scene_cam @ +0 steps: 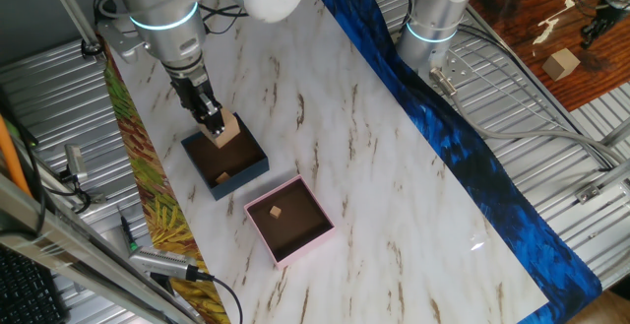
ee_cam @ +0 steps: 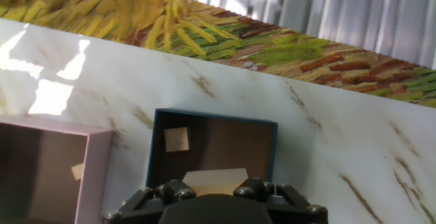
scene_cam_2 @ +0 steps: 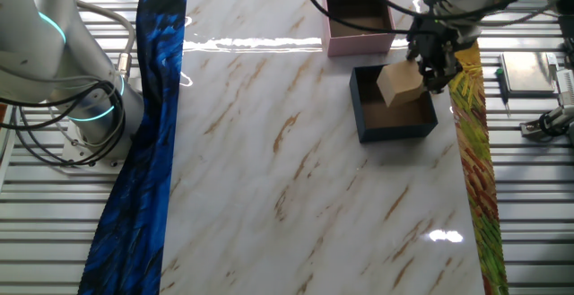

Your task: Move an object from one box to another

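Gripper (scene_cam: 217,125) clamps wooden block (scene_cam_2: 400,84) above navy box (scene_cam_2: 393,123); hand view shows a second block (ee_cam: 176,139)

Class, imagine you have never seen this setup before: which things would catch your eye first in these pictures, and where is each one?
First, the gripper holding a pale wooden block just above the dark navy-blue box, near the table's yellow-patterned edge. A smaller wooden piece lies inside that box. Right beside it sits the pale pink box, with a small wooden cube on its brown floor.
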### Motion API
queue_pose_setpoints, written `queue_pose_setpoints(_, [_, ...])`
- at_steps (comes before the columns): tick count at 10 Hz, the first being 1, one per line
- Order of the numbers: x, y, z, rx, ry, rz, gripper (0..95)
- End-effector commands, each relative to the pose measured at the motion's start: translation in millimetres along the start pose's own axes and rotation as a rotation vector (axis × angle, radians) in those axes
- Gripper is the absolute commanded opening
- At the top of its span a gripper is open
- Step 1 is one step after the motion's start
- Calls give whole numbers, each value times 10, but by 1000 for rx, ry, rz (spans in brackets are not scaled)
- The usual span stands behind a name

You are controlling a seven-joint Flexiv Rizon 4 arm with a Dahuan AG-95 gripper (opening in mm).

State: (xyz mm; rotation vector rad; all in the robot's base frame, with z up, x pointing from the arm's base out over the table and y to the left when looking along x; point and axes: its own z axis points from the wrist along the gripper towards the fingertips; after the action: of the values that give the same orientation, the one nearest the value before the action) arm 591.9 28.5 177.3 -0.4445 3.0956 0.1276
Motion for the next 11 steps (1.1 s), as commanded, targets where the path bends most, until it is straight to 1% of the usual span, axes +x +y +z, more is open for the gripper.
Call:
queue_pose_setpoints(1, [-15, -3, 9, 0, -15, -63, 0])
queue_pose_setpoints(5, [-15, -3, 9, 3, -6, -70, 0])
queue_pose_setpoints(7, [-15, -3, 9, 9, 0, -54, 0])
queue_pose_setpoints(8, [-23, 56, -2, 14, -1, -28, 0])
queue_pose_setpoints(10, [-65, 433, -39, 10, -5, 21, 0])
queue_pose_setpoints(11, [-68, 504, -45, 8, -9, 29, 0])
